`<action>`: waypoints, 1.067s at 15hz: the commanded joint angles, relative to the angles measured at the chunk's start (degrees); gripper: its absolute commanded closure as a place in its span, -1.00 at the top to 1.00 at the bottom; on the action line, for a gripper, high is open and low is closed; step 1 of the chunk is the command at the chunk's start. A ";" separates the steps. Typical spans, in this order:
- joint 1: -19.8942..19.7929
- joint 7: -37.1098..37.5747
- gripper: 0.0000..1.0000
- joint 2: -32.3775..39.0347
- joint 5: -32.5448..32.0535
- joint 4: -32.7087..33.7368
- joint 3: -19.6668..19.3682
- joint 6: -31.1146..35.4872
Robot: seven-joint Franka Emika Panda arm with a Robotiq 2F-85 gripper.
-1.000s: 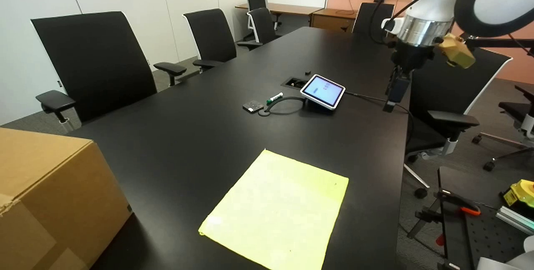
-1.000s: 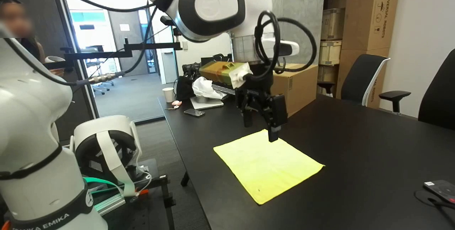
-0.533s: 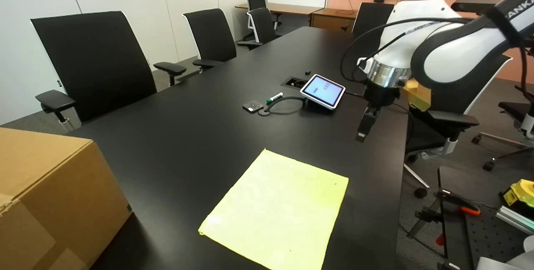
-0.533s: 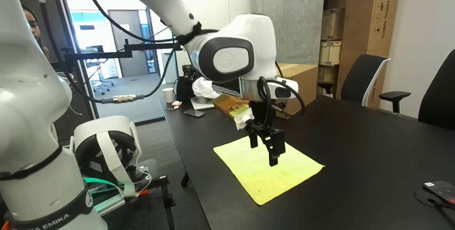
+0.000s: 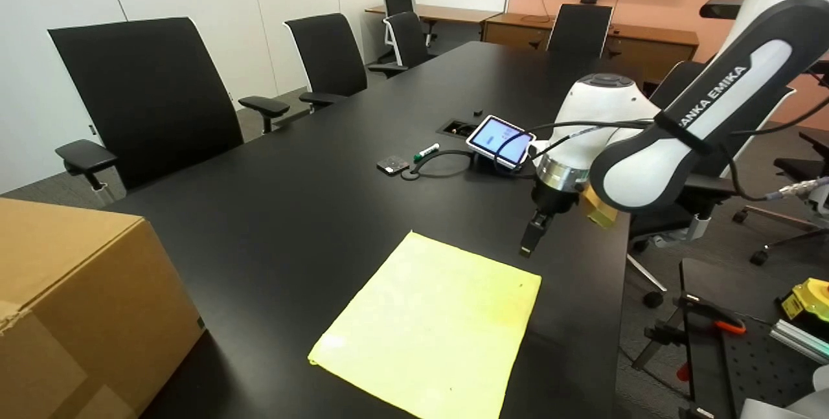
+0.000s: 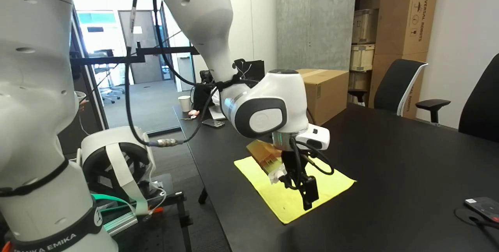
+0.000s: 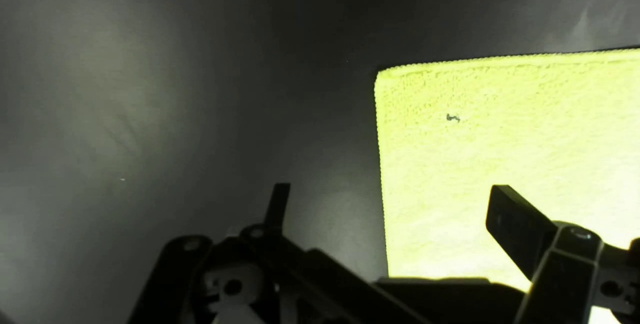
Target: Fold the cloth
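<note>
The cloth (image 5: 431,328) lies flat on the worktop (image 5: 291,263), the gripper (image 5: 527,249) by its far right corner, in an exterior view. In an exterior view a box (image 6: 328,98) stands beyond the cloth. In the wrist view the fingers (image 7: 517,229) are spread apart.

The cloth (image 7: 490,164) has a rough nap; the tabletop (image 5: 291,244) is smooth with a soft sheen. The carton (image 5: 116,296) is matt cardboard, the wrist collar (image 5: 558,174) shiny metal, the arm (image 6: 202,14) smooth and glossy, the claw (image 7: 391,188) matt.
</note>
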 commanded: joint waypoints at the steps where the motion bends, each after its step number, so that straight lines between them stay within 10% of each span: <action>1: 1.23 4.09 1.00 7.55 0.99 4.49 -0.39 5.16; 16: -1.73 5.37 1.00 13.22 4.60 5.10 4.97 5.67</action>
